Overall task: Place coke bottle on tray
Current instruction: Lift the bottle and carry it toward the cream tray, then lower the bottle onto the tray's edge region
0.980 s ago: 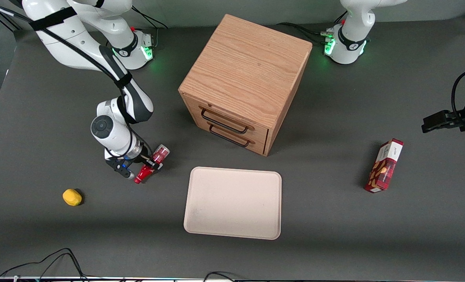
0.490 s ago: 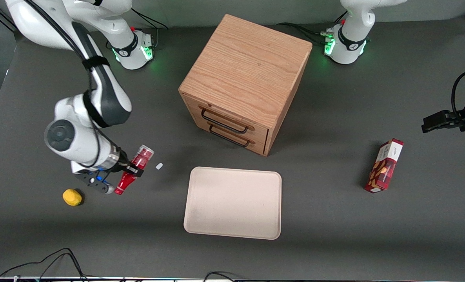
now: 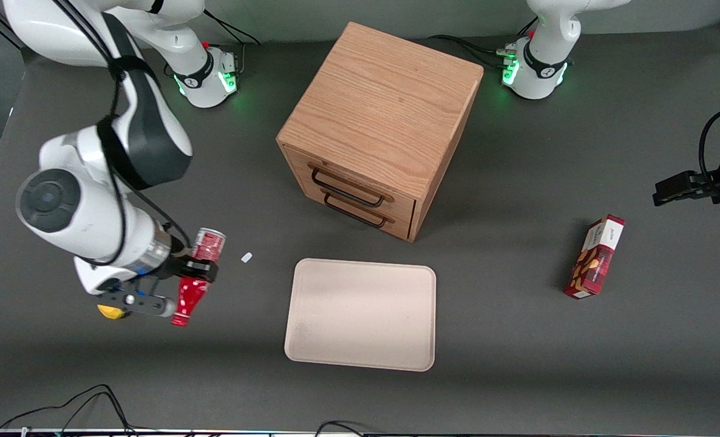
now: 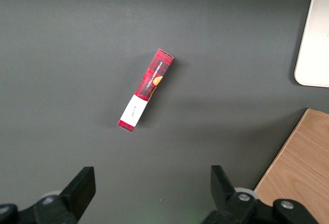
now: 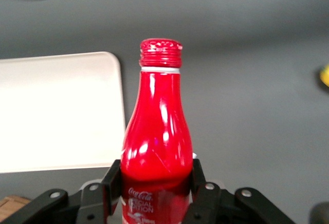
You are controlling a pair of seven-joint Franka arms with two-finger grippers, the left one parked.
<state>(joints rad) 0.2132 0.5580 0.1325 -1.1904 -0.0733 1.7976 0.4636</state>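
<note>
My right gripper (image 3: 193,273) is shut on the red coke bottle (image 3: 195,279) and holds it in the air above the table, toward the working arm's end. The bottle lies tilted, its red cap pointing toward the front camera and its silvery base end away from it. In the right wrist view the black fingers (image 5: 114,180) clamp the bottle (image 5: 157,142) at its wide body. The beige tray (image 3: 361,314) lies flat on the table in front of the wooden cabinet, apart from the bottle. Its rim also shows in the right wrist view (image 5: 61,111).
A wooden drawer cabinet (image 3: 381,124) stands mid-table, farther from the camera than the tray. A yellow fruit (image 3: 110,311) lies under the wrist. A small white scrap (image 3: 246,257) lies between bottle and tray. A red snack box (image 3: 597,257) lies toward the parked arm's end.
My gripper has lifted the bottle off the table and carried it up and toward the front camera. The small white scrap now shows on the table where the bottle was.
</note>
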